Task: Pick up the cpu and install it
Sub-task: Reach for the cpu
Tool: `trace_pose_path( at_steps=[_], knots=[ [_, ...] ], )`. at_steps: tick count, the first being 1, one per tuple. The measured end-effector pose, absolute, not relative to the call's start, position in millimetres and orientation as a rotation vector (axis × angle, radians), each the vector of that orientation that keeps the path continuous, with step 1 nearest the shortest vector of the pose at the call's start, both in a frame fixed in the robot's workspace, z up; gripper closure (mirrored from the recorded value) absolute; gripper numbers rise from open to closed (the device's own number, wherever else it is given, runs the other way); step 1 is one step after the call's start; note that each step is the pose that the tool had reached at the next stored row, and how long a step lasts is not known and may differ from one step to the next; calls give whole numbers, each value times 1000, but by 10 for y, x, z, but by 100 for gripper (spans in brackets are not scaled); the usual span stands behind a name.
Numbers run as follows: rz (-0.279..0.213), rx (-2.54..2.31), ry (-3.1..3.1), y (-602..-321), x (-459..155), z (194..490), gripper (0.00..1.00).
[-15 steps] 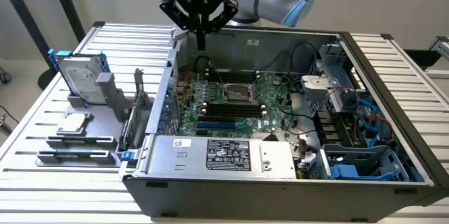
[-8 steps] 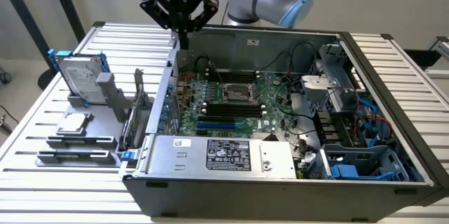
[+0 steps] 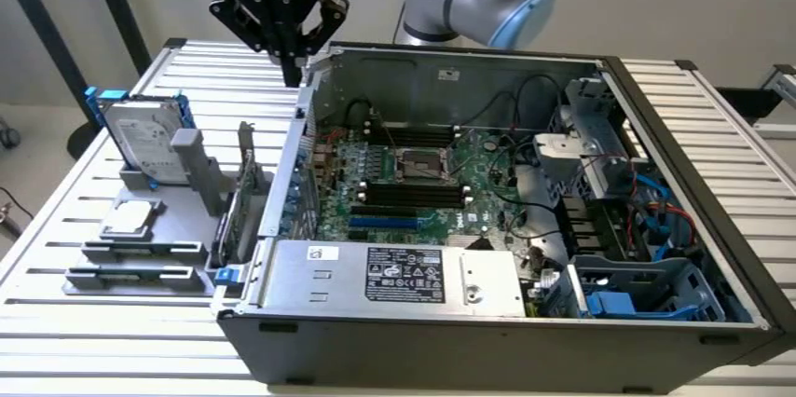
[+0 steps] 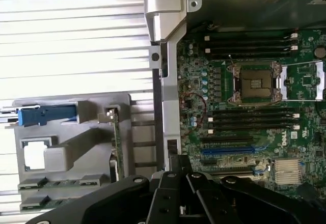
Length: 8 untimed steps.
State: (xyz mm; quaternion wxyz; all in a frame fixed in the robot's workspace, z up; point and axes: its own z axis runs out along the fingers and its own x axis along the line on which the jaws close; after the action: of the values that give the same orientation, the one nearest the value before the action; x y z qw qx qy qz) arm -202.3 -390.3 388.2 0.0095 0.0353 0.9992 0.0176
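Observation:
The cpu [image 3: 129, 220] is a small silvery square lying flat on the grey parts holder [image 3: 186, 194] at the exterior view's left, outside the computer case. In the wrist view the cpu [image 4: 34, 155] shows as a bright square in the holder. My gripper [image 3: 293, 69] hangs high above the case's back left corner, well away from the cpu, with its black fingers together and nothing between them. Its fingers [image 4: 175, 178] meet in the wrist view. The bare cpu socket [image 3: 420, 166] sits mid-motherboard with its metal frame around it, also seen as the socket [image 4: 253, 83].
A silver hard drive [image 3: 144, 141] with blue brackets stands upright at the holder's back. Black memory sticks [image 3: 137, 276] lie at its front. The open case wall [image 3: 298, 150] rises between holder and motherboard. A power supply [image 3: 391, 276] and drive cages [image 3: 622, 229] crowd the case.

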Motion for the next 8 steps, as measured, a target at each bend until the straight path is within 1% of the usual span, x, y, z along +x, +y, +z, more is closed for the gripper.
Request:
trace_pose_path(
  at_steps=[8],
  knots=[
    [32, 110, 3125, -3849, -2390, 3852, 89]
  ],
)
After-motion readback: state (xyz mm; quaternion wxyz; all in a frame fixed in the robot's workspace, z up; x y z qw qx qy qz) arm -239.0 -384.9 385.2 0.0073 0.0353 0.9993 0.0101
